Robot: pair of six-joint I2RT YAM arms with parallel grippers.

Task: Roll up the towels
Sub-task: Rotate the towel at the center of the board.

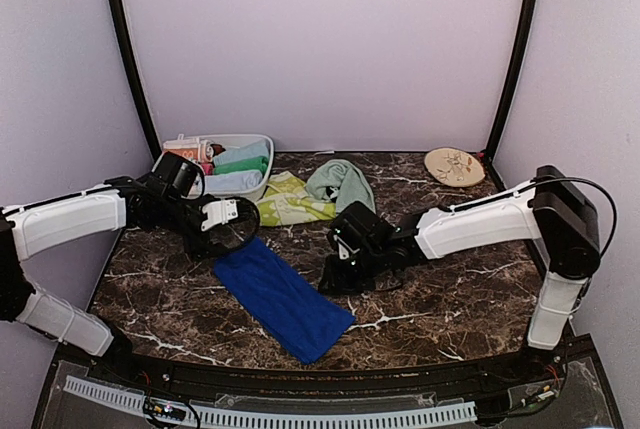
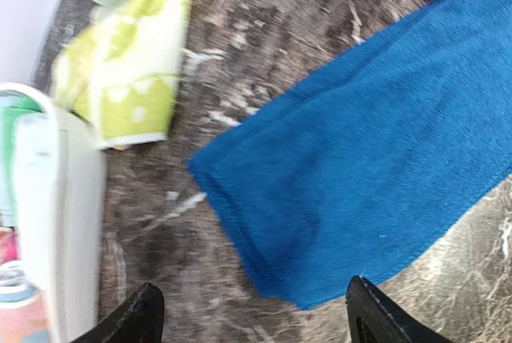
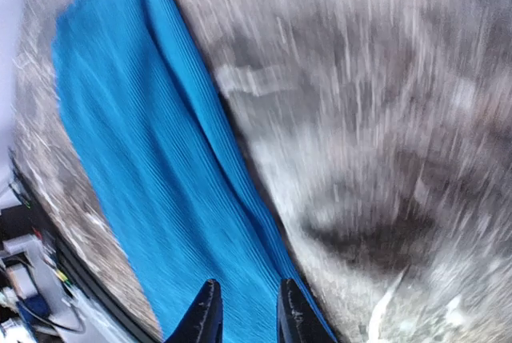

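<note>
Top external, marble table (image 1: 450,299), blue towel (image 1: 282,297), walls (image 1: 320,49)

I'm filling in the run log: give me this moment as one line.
blue towel: flat, unrolled | left gripper: open over towel end | right gripper: nearly closed at towel edge, grip unclear

- long royal-blue cloth towel (image 1: 283,297): plain
- crumpled mint-green cloth towel (image 1: 340,181): plain
- flat yellow-green cloth towel (image 1: 290,199): white shapes
- round beige plate (image 1: 454,165): darker motif
- dark brown marble table (image 1: 450,289): white veins
</note>
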